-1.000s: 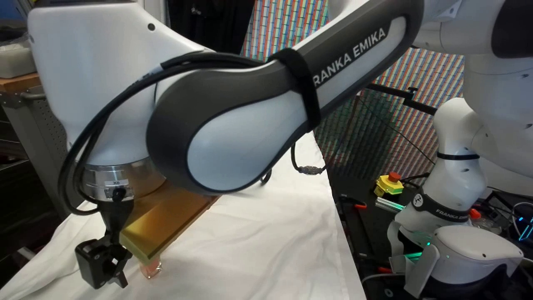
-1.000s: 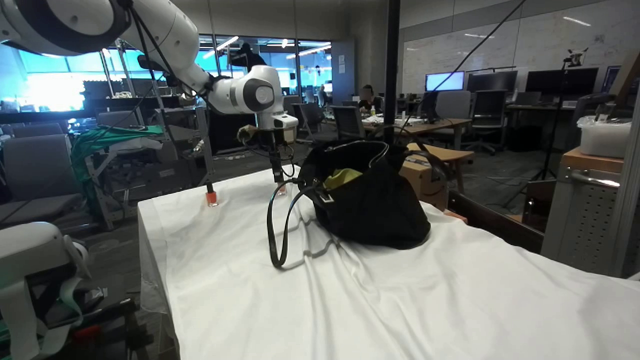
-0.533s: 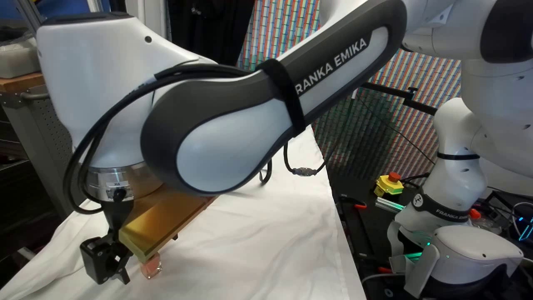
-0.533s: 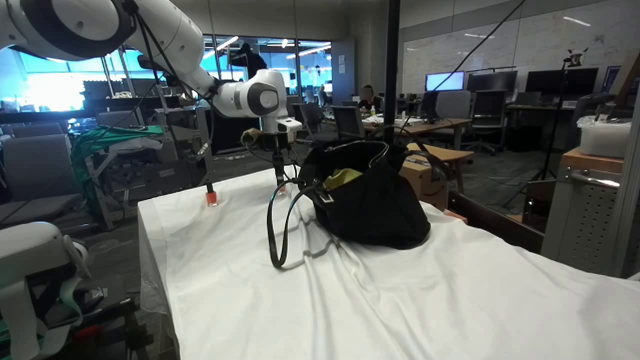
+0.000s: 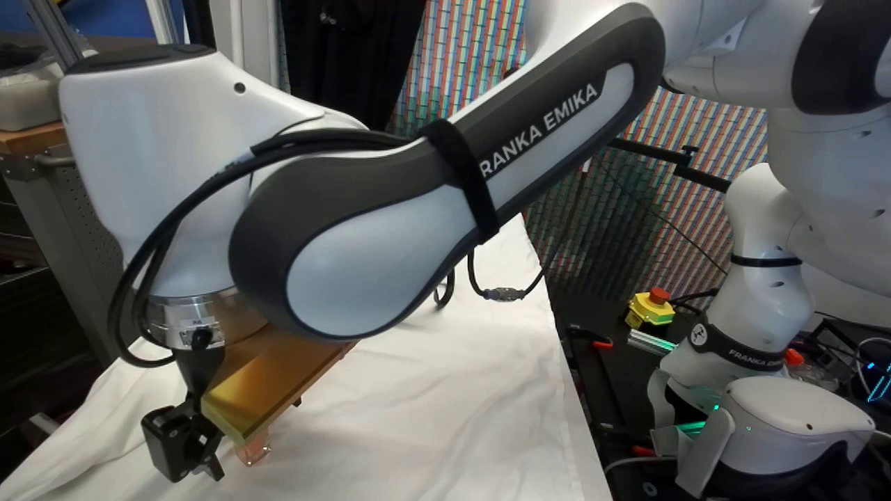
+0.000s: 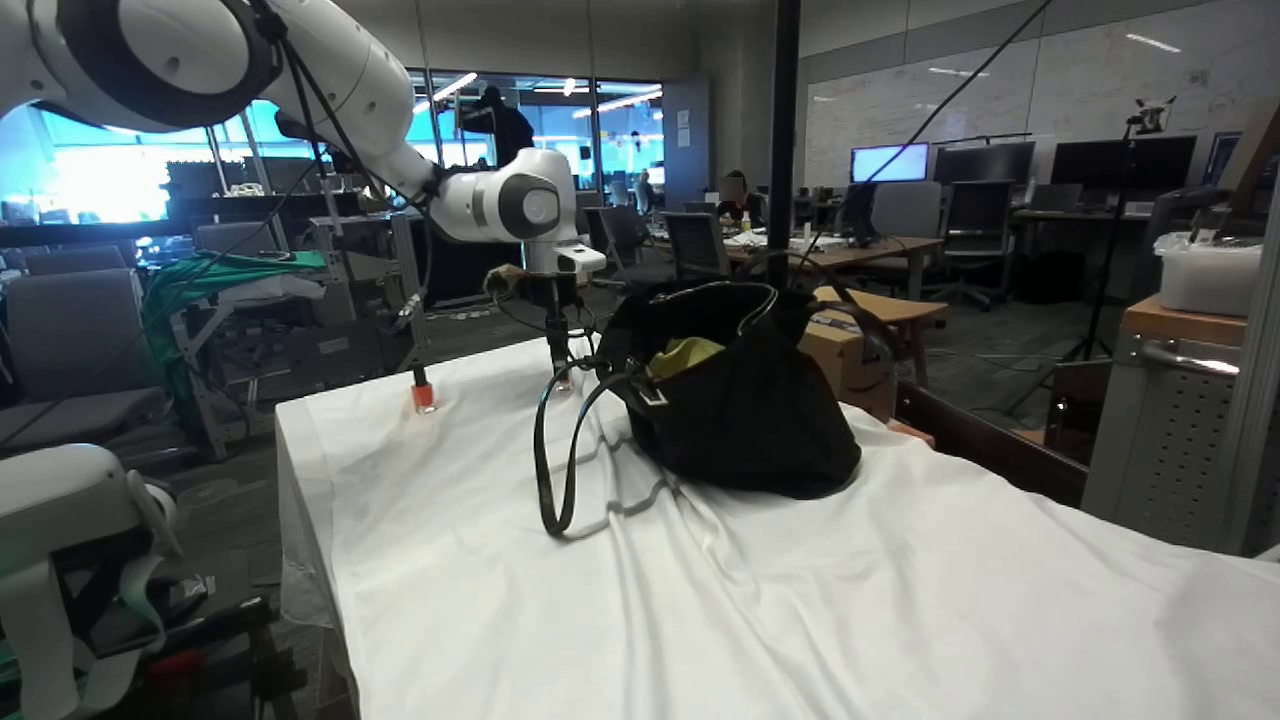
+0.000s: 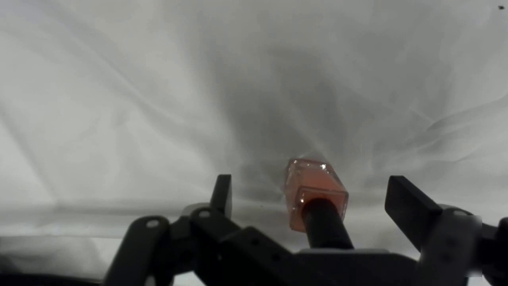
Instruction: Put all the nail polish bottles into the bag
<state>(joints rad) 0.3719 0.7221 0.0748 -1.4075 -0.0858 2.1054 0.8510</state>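
Observation:
A peach-pink nail polish bottle [image 7: 313,178] with a tall dark cap stands upright on the white cloth in the wrist view. It also shows in both exterior views [image 5: 254,451] [image 6: 563,383], partly covered by the gripper. My gripper [image 7: 311,194] is open, with one finger on each side of the bottle and a gap on both sides. The cap's top is hidden behind the gripper body. An orange-red bottle [image 6: 423,396] stands upright near the table's far left part in an exterior view. The black bag [image 6: 740,430] stands open, its yellowish-green lining [image 6: 685,357] showing. Other bottles are out of view.
The white cloth [image 6: 700,620] covers the table and has folds. A thin bag handle [image 6: 545,480] loops down onto the cloth close to the gripper's side. A robot base [image 5: 752,390] and a yellow emergency stop [image 5: 651,309] stand beyond the table edge.
The arm has come down slightly, lowering the gripper around the peach-pink bottle. The bottles and the bag have not moved.

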